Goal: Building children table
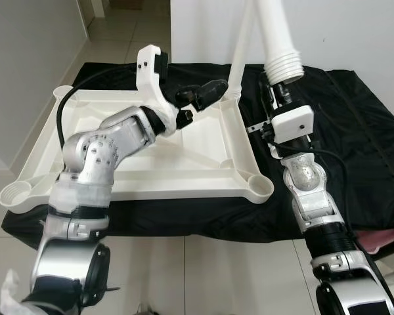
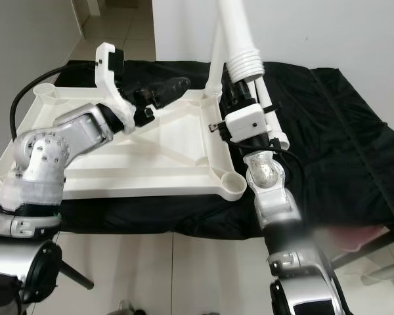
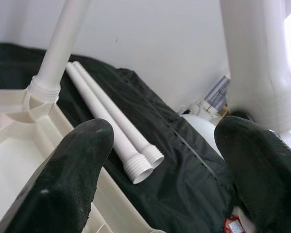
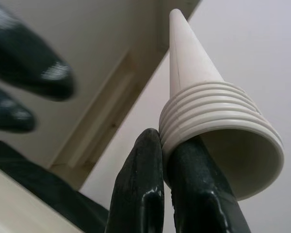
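Black cloth (image 1: 354, 131) carries tabletop (image 1: 151, 164), seemingly two legs (image 3: 111, 126).

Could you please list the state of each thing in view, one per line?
Tabletop: upside down on the black cloth.
Fitted leg: standing in a far corner socket.
Held leg: upright, threaded end down.
Two spare legs: lying side by side on the cloth.
Left end effector: open.
Right end effector: shut on the held leg.

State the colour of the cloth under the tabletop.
Black. The cloth shows best in the left eye view.
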Robot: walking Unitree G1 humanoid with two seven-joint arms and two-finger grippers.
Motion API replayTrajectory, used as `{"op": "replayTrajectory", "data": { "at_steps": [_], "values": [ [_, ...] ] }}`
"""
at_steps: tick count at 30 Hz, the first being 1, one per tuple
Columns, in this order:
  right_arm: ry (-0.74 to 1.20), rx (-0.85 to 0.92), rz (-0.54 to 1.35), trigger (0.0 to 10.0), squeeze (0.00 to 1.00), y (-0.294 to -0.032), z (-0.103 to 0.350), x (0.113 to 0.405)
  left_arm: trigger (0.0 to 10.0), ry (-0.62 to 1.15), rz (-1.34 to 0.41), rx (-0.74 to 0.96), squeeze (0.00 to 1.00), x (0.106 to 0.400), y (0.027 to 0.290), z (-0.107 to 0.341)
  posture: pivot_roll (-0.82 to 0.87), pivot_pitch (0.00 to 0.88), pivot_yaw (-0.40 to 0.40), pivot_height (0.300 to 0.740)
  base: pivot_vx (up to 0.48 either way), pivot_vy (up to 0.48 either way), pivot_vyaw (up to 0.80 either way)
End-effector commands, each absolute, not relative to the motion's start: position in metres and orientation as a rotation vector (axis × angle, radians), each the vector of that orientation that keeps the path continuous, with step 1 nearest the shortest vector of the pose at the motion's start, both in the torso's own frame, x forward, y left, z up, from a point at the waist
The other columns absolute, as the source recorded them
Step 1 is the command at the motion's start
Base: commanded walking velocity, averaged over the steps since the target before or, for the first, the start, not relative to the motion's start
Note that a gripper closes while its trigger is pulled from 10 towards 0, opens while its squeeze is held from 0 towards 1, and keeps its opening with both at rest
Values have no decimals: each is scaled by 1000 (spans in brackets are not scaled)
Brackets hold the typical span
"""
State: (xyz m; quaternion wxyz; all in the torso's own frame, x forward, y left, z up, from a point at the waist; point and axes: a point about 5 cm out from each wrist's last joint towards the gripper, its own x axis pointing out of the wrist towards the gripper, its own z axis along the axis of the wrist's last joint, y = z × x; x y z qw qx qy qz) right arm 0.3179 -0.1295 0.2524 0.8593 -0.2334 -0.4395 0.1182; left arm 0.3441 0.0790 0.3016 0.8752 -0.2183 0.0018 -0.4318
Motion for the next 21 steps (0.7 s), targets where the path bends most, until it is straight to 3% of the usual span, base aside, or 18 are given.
{"op": "replayTrajectory", "data": {
  "at_steps": [1, 14, 21],
  "values": [
    [-926, -502, 329, 10000, 0, -120, 244, 309, 10000, -41, -1214, -514, 0, 336, 69, 311, 2, 34, -20, 740, 0, 0, 0],
    [-820, -544, 484, 10000, 0, -102, 198, 290, 10000, -83, -1280, -722, 0, 346, 76, 333, -22, 20, -6, 740, 0, 0, 0],
    [-804, -580, 515, 10000, 0, -104, 189, 285, 10000, -84, -1222, -755, 0, 358, 76, 340, -14, 19, -15, 740, 0, 0, 0]
  ]
}}
